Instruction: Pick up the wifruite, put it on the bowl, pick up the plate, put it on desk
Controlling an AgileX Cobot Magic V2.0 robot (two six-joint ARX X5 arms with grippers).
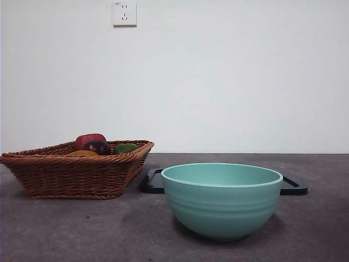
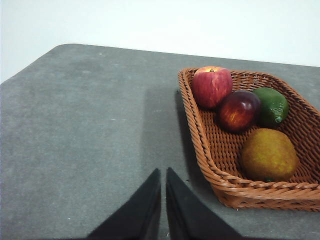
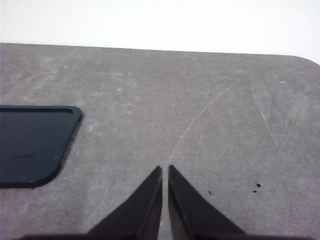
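Wifruite [image 2: 269, 154] sits in the wicker basket [image 2: 210, 150], at the end nearest the left end effector [image 2: 163, 200], beside a dark red fruit [image 2: 238, 110] and a green one [image 2: 271, 106]. Orange-brown, rounded, dull mottled skin. Likely light, firm, prone to roll; best pinched across its widest part from above. Both end effectors, right [image 3: 165, 197] too, hang clenched and empty. Bowl [image 1: 221, 199] waits on the bench [image 1: 65, 229], a dark tray [image 1: 294, 185] behind it.

Mint-teal bowl [image 1: 222, 199], orange-brown wifruite [image 2: 269, 155]
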